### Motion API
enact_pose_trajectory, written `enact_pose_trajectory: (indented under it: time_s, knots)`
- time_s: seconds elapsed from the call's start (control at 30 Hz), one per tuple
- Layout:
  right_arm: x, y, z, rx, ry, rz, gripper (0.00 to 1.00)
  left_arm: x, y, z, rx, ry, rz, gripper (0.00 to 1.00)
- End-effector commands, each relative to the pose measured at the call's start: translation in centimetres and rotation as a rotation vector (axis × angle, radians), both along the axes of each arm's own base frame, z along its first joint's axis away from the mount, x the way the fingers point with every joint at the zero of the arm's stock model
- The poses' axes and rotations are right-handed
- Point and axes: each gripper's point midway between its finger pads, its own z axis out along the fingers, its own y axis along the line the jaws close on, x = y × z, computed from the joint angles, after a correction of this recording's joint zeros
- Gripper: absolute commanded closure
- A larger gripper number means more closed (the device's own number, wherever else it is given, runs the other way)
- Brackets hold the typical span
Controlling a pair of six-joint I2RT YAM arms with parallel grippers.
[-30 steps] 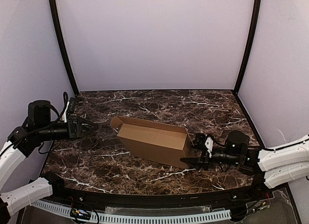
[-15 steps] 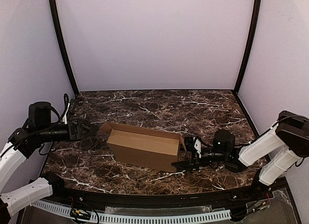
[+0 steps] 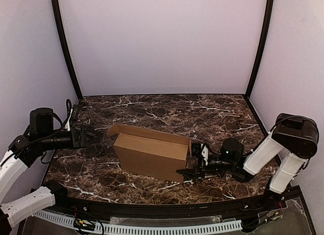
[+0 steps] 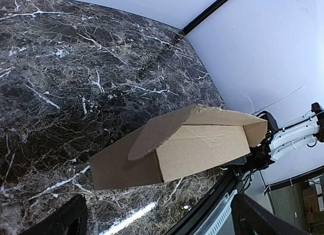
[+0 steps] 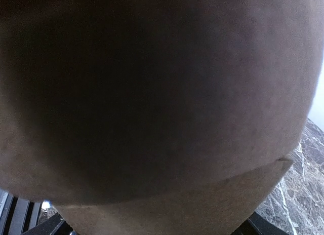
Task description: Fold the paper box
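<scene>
The paper box [image 3: 152, 153] is plain brown cardboard, partly folded into a long open-topped shape, lying across the middle of the marble table [image 3: 202, 113]. A rounded flap [image 3: 114, 129] sticks out at its left end. My left gripper [image 3: 96, 137] is open and empty, just left of that flap and apart from it. In the left wrist view the box [image 4: 202, 146] lies ahead of the left gripper [image 4: 157, 227]. My right gripper [image 3: 189, 165] is open, its fingers spread against the box's right end. Cardboard [image 5: 162, 103] fills the right wrist view, where the right gripper [image 5: 157, 230] is mostly hidden.
Pale walls with black corner posts [image 3: 65, 47] close in the table on three sides. A black rail [image 3: 152, 207] runs along the near edge, close to the box's front side. The right arm [image 3: 263, 151] lies low along the table's right front.
The right arm has reached left and pushed the box leftward, turning it squarer to the front edge. The box's left flap now lies close to the left gripper, which has barely moved.
</scene>
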Motion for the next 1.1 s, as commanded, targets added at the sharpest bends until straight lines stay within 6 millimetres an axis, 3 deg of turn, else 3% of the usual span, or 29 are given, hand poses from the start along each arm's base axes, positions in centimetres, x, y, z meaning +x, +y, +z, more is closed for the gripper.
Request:
enact_pose_trajectory:
  time_s: [0.0,0.23,0.63,0.87,1.07]
  knots:
    - [1.2,0.0,2.0,0.090,-0.026,-0.076,0.15,0.5,0.2,-0.5,0.011,-0.006,0.023,0.01]
    - [1.0,0.5,2.0,0.096,-0.042,-0.111,0.16,1.3,0.3,-0.5,0.028,-0.013,0.040,0.01]
    - [-0.1,0.8,1.5,0.084,-0.045,-0.040,0.37,2.5,1.0,-0.5,0.117,-0.111,0.054,0.01]
    - [-0.4,0.8,1.5,0.076,-0.043,-0.024,0.39,4.2,-1.4,1.1,0.050,-0.191,-0.045,0.04]
    - [-0.4,0.7,1.4,0.076,-0.034,-0.029,0.39,4.6,-2.9,1.2,0.008,-0.143,-0.115,0.11]
